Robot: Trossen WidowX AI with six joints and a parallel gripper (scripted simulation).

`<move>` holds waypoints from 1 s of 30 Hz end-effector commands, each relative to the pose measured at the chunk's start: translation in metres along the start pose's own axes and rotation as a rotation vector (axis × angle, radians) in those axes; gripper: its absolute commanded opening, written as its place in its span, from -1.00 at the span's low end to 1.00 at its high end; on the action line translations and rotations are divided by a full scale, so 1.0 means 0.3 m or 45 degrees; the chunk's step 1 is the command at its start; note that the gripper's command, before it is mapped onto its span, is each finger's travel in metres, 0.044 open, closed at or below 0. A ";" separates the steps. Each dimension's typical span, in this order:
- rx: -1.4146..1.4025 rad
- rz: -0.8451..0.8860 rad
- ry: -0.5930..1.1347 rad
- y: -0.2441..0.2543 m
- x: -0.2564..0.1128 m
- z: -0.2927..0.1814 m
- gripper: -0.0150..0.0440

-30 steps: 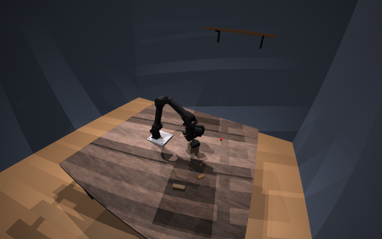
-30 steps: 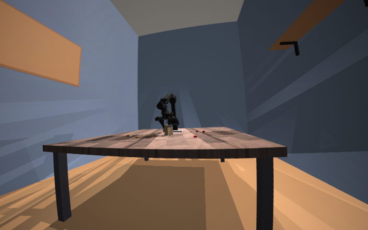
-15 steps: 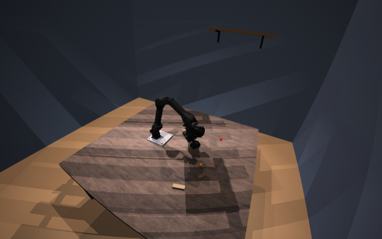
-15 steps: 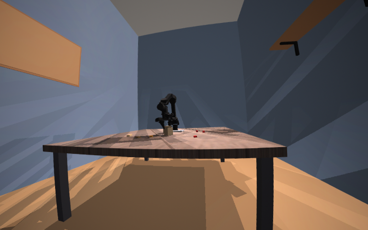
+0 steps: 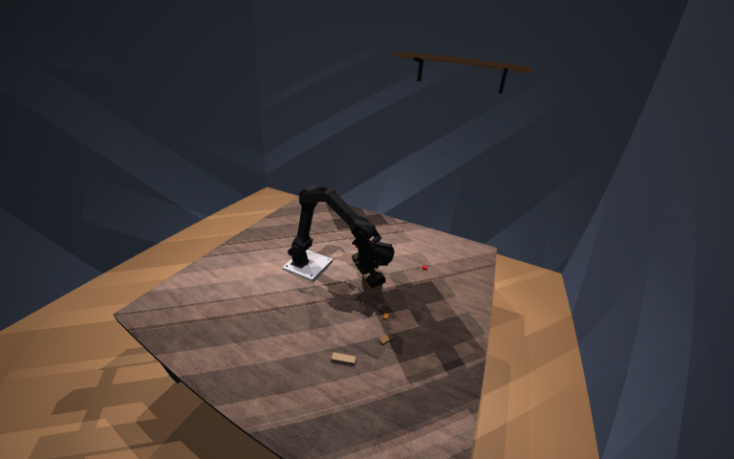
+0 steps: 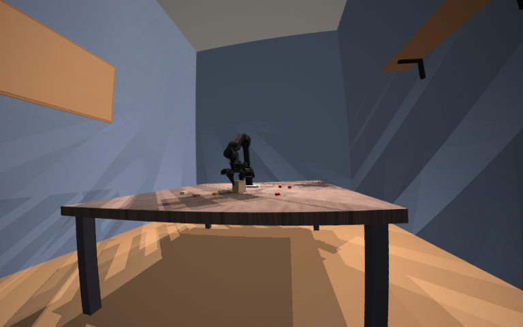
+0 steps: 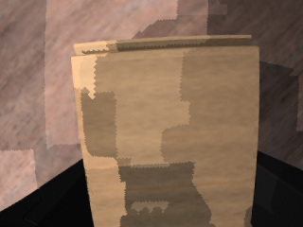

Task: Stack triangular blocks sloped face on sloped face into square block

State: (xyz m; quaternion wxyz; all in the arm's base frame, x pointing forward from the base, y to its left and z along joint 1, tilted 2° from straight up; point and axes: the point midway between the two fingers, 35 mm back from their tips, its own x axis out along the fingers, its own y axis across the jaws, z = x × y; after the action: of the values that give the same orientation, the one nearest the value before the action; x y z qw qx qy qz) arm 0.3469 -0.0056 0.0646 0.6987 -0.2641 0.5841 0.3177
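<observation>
My gripper is shut on one tan triangular block, with a black finger at each side in the wrist view. A narrow strip of the other triangular block shows just beyond the held block's far edge. Its ends look nearly even with the held block's. In the exterior view the two form one squarish tan shape on the table. The sloped faces are hidden, so I cannot tell whether they touch fully or whether the top is level.
A small orange block, a flat tan-yellow block and a pale bar lie on one side. Small red pieces lie on the other. The arm's white base plate is behind.
</observation>
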 end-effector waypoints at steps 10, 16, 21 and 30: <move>0.005 -0.007 0.003 -0.002 0.010 0.001 -0.49; 0.005 -0.006 0.003 -0.002 0.011 0.002 -0.49; 0.005 -0.006 0.003 -0.002 0.013 0.002 -0.49; 0.004 -0.006 0.003 -0.002 0.017 0.003 -0.49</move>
State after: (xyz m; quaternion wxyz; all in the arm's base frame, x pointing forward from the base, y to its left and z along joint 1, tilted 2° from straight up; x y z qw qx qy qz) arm 0.3478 -0.0041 0.0602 0.6986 -0.2642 0.5842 0.3177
